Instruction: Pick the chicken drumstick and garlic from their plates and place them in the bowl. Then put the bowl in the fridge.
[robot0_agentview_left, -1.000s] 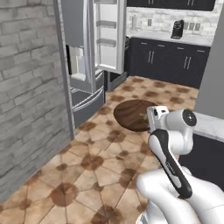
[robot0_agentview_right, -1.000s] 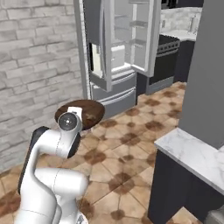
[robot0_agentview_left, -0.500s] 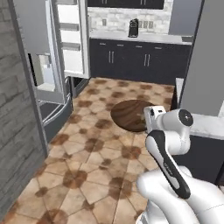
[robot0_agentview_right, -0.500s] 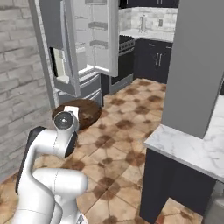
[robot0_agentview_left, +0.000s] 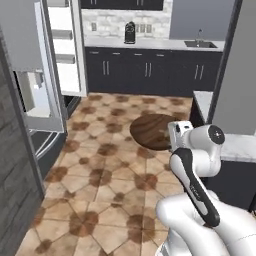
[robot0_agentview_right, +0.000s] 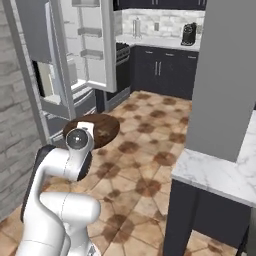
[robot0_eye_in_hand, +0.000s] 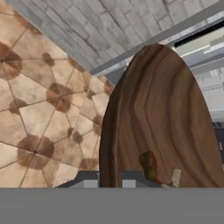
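Gripper (robot0_eye_in_hand: 109, 181) clamped shut on near rim of the wooden bowl (robot0_agentview_left: 154, 131), held up in the air over the tiled floor (robot0_agentview_left: 100, 170), out in front of the arm. Bowl (robot0_agentview_right: 92, 129) sits level, seen just past the white wrist. In hand view, bowl (robot0_eye_in_hand: 162, 127) inside has chicken drumstick (robot0_eye_in_hand: 149, 165) and garlic (robot0_eye_in_hand: 175, 176) lying near each other close to the gripped edge. Fridge (robot0_agentview_right: 75, 65) with door swung open, white inside, grey shelves, stands ahead-left of the bowl, well apart. Dark cabinets (robot0_agentview_left: 145, 72) along back wall, marble counter (robot0_agentview_right: 220, 167) to the right
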